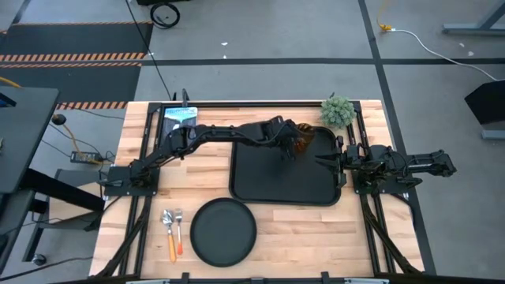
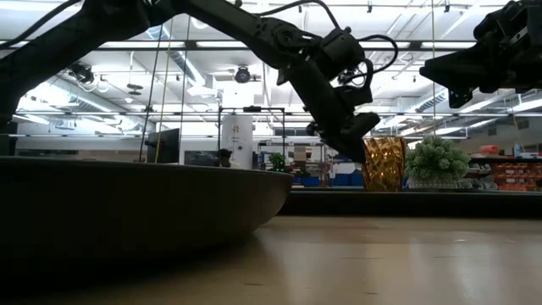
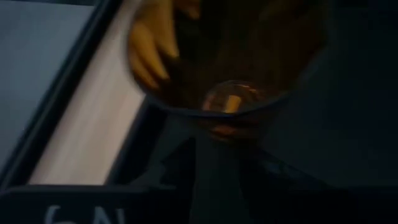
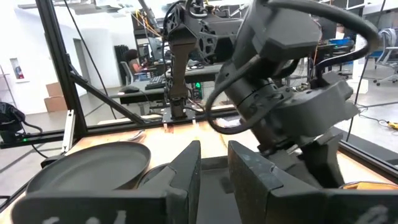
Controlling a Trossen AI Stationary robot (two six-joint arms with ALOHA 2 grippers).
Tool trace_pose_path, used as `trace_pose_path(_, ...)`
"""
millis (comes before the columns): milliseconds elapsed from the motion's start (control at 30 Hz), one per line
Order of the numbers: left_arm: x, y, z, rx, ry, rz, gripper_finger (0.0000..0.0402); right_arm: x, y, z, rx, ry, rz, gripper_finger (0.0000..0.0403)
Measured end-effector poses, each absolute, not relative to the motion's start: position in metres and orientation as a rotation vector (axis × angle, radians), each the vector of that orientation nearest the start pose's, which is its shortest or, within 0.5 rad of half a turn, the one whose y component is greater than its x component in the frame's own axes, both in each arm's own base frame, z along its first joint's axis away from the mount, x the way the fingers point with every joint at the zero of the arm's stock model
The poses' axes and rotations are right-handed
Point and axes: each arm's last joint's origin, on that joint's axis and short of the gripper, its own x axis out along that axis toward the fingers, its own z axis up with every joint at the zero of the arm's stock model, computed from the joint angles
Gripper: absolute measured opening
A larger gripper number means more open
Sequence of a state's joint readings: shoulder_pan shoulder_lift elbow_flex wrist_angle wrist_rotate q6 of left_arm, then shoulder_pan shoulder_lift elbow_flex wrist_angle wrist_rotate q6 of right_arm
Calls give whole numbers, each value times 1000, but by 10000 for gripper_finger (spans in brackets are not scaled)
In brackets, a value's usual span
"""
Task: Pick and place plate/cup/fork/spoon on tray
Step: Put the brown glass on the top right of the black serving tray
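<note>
The amber cup stands in the black tray's far right corner; in the low view the cup rises behind the tray's rim. My left gripper reaches from the left and is shut at the cup's left side. My right gripper waits level over the tray's right rim, fingers close together and empty. The round black plate lies on the table near the front edge. The orange-handled fork and spoon lie side by side to the plate's left. My left gripper holds the cup at the side nearest the arm, by the rim. The fingers slant down from the table's left. The gripper hides the place of contact, so the kind of hold cannot be told. The cup stands upright, its lower end behind the tray's rim.
A small green plant stands past the tray's far right corner, close behind the cup. A blue-and-white packet lies at the far left. Black frame rails run along both sides of the table. Bare wood lies between the tray and the plate.
</note>
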State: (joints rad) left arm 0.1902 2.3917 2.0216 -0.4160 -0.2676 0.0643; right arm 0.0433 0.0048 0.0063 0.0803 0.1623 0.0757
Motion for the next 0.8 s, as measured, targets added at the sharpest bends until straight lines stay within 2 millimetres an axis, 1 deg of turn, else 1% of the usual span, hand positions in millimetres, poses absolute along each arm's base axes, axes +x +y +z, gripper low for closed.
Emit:
trace_pose_path(167, 519, 115, 183, 76, 802, 435, 121, 97, 0, 173, 84, -86, -116, 88)
trace_pose_path(400, 524, 118, 190, 70, 701, 448, 121, 97, 0, 173, 84, -87, -116, 88)
trace_pose_path(533, 525, 119, 192, 64, 684, 448, 121, 97, 0, 173, 84, -86, -116, 88)
trace_pose_path(600, 525, 121, 191, 61, 684, 423, 121, 97, 0, 173, 84, -86, -116, 88)
trace_pose_path(667, 526, 119, 192, 71, 681, 360, 120, 97, 0, 173, 84, -87, -116, 88)
trace_pose_path(800, 527, 117, 193, 141, 677, 300, 120, 97, 0, 173, 84, -86, -116, 88)
